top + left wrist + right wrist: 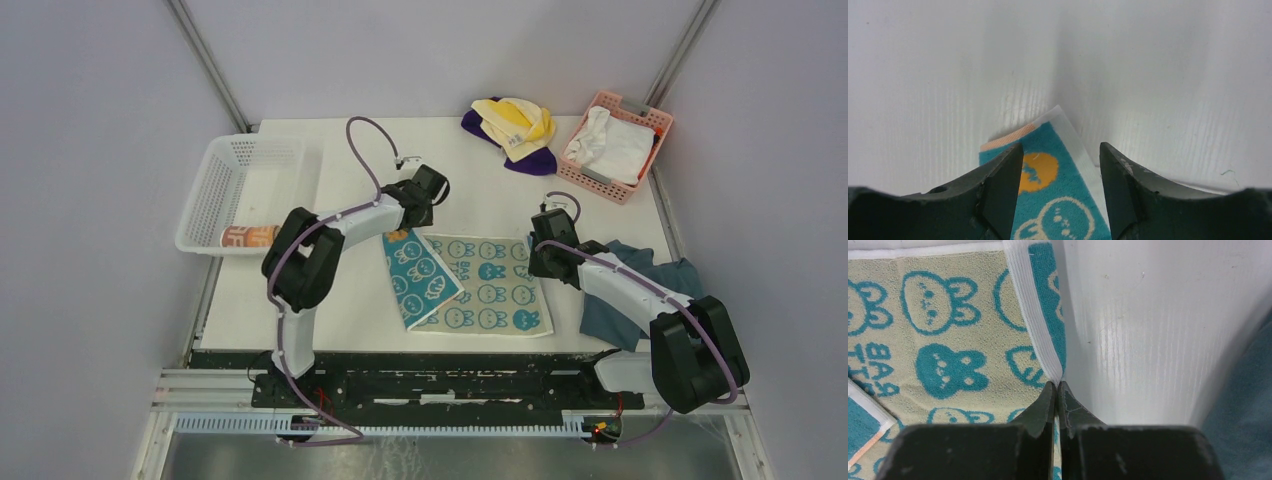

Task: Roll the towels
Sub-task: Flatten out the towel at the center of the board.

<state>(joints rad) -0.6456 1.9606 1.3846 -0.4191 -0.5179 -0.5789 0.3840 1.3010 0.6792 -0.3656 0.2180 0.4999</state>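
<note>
Pinching one rabbit towel (490, 285) edge, right jaws; left jaws wide; two towels (515, 122) heaped behind.

Mirrored teal letters on the rabbit-print towel (948, 340) look like "RAB"; the rest is unclear

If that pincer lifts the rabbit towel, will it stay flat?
Probably floppy: the rabbit towel is folded over at one side and curls where the right pincer pinches its hem. Likely light, being thin; its looped pile should grip.
</note>
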